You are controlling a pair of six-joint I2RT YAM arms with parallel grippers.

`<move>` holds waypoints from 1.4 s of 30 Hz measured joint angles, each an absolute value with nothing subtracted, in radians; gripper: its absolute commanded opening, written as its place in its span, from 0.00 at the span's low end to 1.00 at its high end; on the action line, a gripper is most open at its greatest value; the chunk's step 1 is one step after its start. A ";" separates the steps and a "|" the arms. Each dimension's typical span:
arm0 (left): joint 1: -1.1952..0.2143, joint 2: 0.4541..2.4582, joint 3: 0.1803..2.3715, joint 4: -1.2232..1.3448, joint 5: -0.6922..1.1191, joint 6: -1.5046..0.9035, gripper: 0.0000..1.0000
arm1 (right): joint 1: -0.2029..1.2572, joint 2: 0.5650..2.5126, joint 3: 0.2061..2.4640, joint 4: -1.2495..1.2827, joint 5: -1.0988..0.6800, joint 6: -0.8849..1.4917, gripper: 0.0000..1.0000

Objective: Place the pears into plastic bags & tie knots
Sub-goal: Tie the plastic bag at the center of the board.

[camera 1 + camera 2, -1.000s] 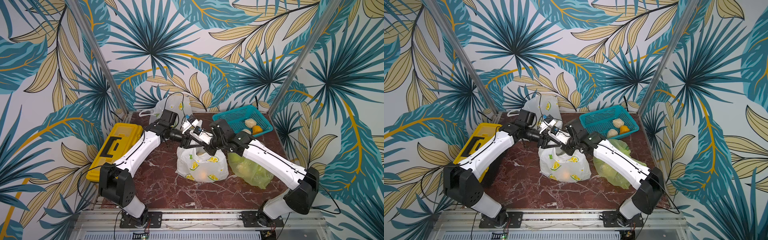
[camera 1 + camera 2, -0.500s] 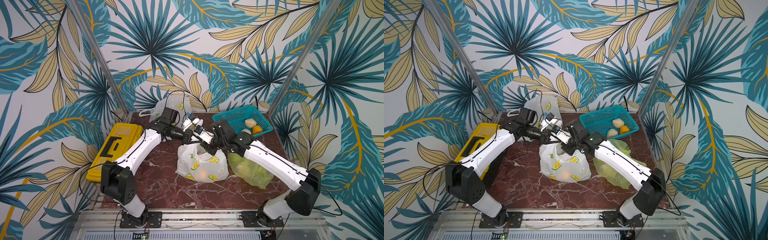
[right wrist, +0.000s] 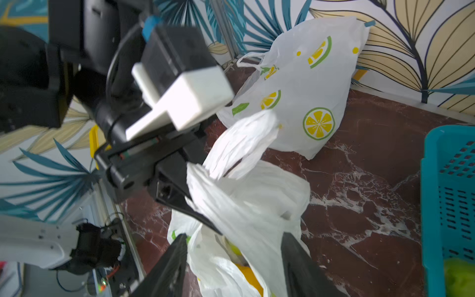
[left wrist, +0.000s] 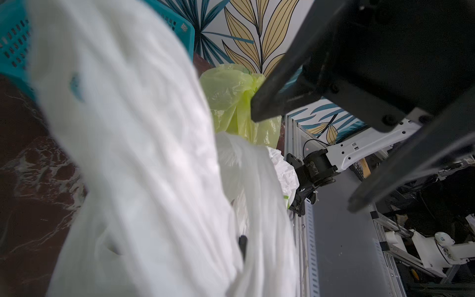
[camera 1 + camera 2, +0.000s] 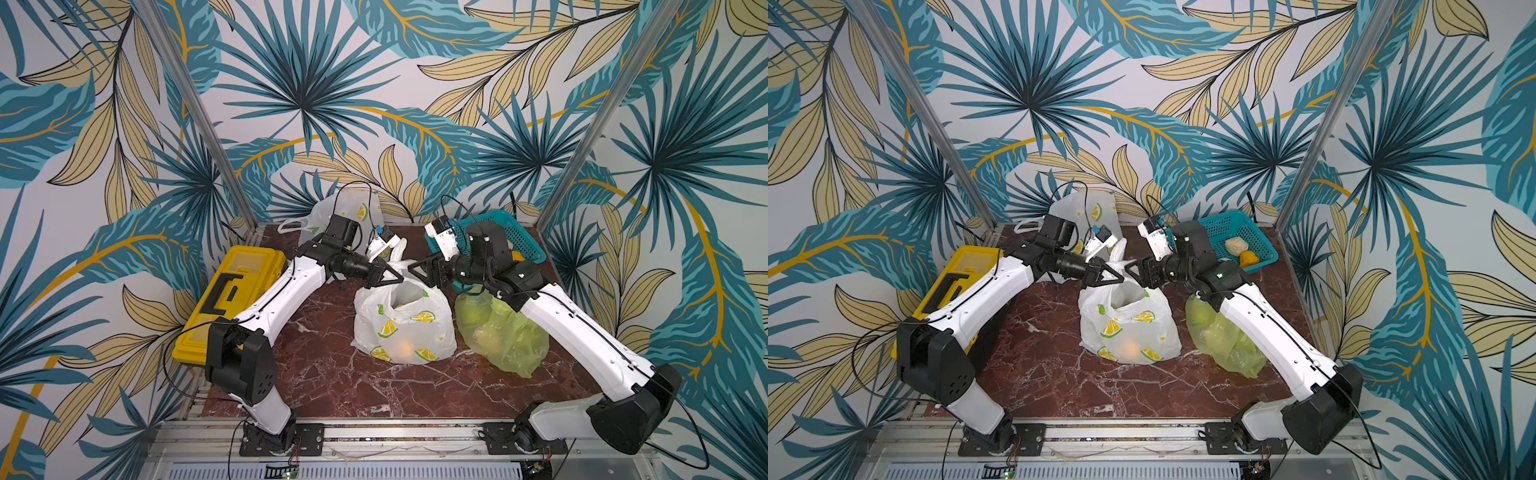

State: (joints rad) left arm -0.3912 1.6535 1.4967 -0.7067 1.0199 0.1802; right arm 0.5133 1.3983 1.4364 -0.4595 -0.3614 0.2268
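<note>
A white lemon-print plastic bag [image 5: 403, 328] [image 5: 1129, 328] stands mid-table with an orange pear [image 5: 1131, 347] [image 3: 249, 275] inside. My left gripper [image 5: 395, 276] [image 5: 1115, 276] is shut on its twisted handle [image 3: 231, 144] [image 4: 154, 167], which hides its jaws in the left wrist view. My right gripper [image 5: 415, 270] [image 5: 1133, 270] [image 3: 235, 246] faces it, open, with nothing between its fingers [image 3: 174, 257]. A light green bag [image 5: 503, 336] [image 4: 236, 102] of green pears lies under the right arm. A cream pear [image 5: 1235, 246] and an orange one [image 5: 1249, 259] sit in the teal basket.
The teal mesh basket [image 5: 523, 237] [image 3: 449, 200] stands at the back right. Another white lemon-print bag [image 5: 353, 212] [image 3: 308, 90] leans on the back wall. A yellow toolbox [image 5: 232, 299] lies along the left edge. The two grippers nearly touch.
My left gripper has shut on the white bag's handle. My right gripper has opened, let the handle go and risen a little.
</note>
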 measured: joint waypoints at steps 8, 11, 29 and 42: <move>-0.391 1.653 1.497 -0.707 1.009 0.168 0.00 | 0.513 1.414 1.491 -0.522 -0.314 0.191 0.63; -0.391 1.653 1.499 -0.707 1.010 0.162 0.00 | 0.513 1.359 1.412 -0.537 -0.260 0.091 0.63; -0.391 1.653 1.546 -0.706 1.012 0.121 0.00 | 0.567 1.364 1.288 -0.437 -0.292 -0.104 0.56; -0.391 1.643 1.539 -0.702 1.045 0.117 0.20 | 0.612 1.416 1.288 -0.426 -0.163 -0.232 0.00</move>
